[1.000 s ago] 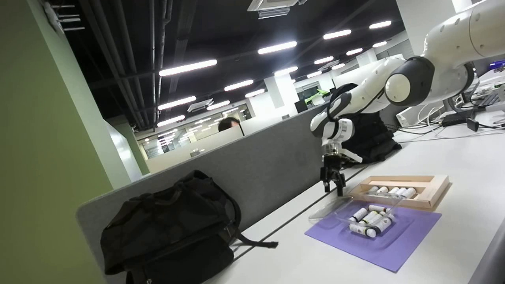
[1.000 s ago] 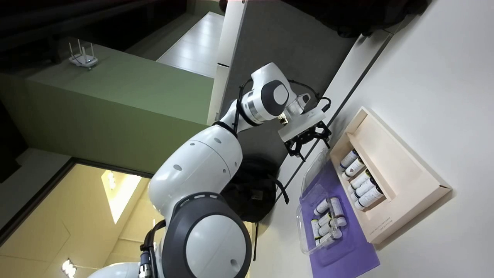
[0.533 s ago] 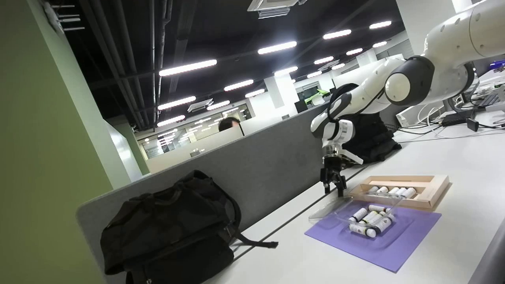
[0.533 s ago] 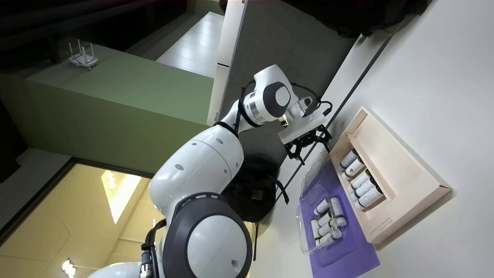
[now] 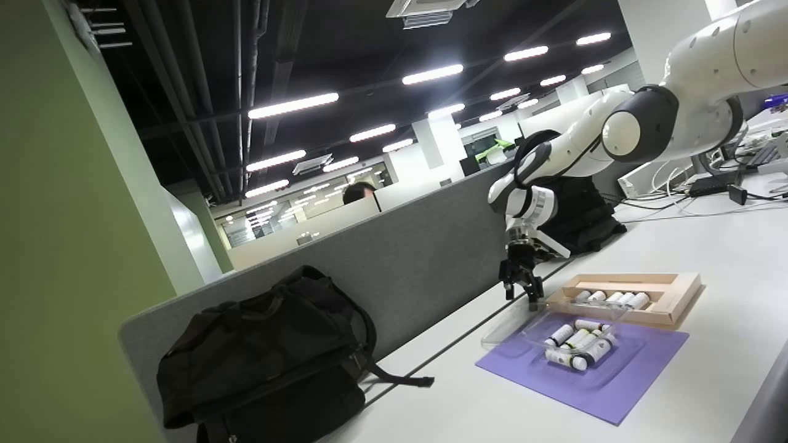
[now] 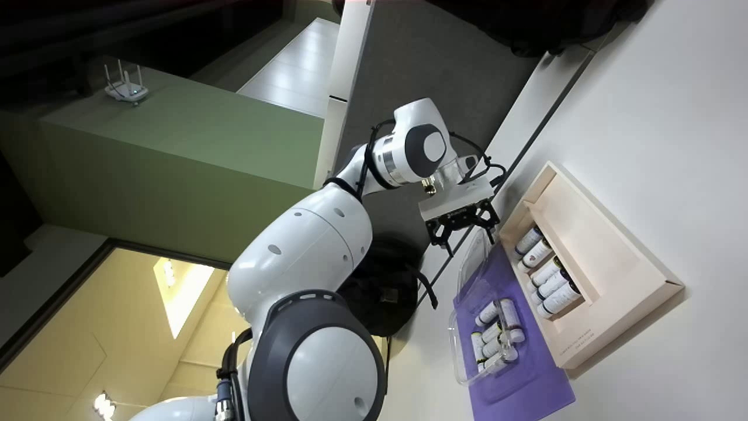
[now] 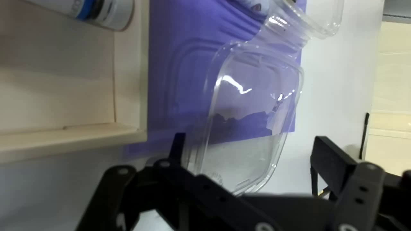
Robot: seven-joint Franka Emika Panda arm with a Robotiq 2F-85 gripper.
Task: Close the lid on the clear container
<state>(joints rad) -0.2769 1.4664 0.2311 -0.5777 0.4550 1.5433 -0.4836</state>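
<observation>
The clear container (image 5: 576, 352) sits on a purple sheet with several small white bottles in it, and it also shows in an exterior view (image 6: 460, 368). Its clear lid (image 5: 508, 330) is hinged open, leaning out toward the grey partition, also visible in an exterior view (image 6: 471, 266). My gripper (image 5: 522, 299), also in an exterior view (image 6: 471, 248), is open and empty at the lid's far end. In the wrist view, the lid (image 7: 245, 99) lies between the spread fingers (image 7: 252, 141). One finger is close beside the lid's edge; contact cannot be told. The container body is mostly cut off there.
A wooden-framed tray (image 5: 688, 289) with several bottles stands right beside the lid, also near one finger in the wrist view (image 7: 128, 96). A grey partition (image 5: 431, 246) rises behind the gripper. Black backpacks (image 5: 265, 363) (image 5: 572, 212) lean against it.
My gripper has tilted and moved slightly, its fingertips shifting lower toward the lid in an exterior view. It stays open. The container and bottles have not moved; the lid's slight shift cannot be told.
</observation>
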